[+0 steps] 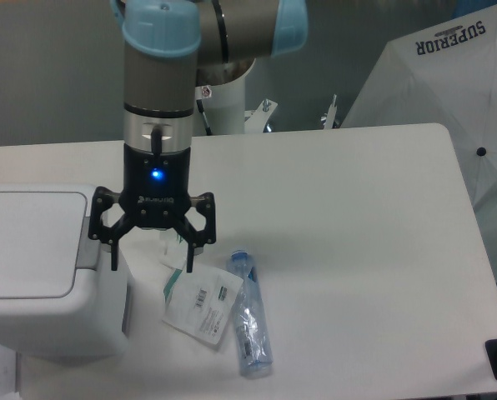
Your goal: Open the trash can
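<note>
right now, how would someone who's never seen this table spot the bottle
On the white table, look right of the big white trash can, just below the open hand. The bottle lies flat beside a white packet; it alone is clear, crumpled plastic.

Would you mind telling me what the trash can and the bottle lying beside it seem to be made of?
The trash can looks like white, smooth, matte plastic: rounded moulded corners. The bottle seems thin clear plastic, glossy and see-through, with a bluish tint.
</note>
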You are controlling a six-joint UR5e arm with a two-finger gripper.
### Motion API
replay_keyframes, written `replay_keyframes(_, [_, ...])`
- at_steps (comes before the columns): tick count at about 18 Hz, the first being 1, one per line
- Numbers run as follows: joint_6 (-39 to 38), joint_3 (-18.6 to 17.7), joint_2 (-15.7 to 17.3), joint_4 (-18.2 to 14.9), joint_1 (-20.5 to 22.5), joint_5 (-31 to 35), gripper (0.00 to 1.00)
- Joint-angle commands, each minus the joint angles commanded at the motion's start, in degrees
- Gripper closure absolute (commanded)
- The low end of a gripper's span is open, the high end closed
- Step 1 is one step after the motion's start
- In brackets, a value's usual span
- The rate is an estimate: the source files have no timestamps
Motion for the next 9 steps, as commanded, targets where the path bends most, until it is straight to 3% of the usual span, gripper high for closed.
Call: replay_keyframes(9, [-1.1,-1.2,0.6,0.1,-0.7,-0.1,0.0])
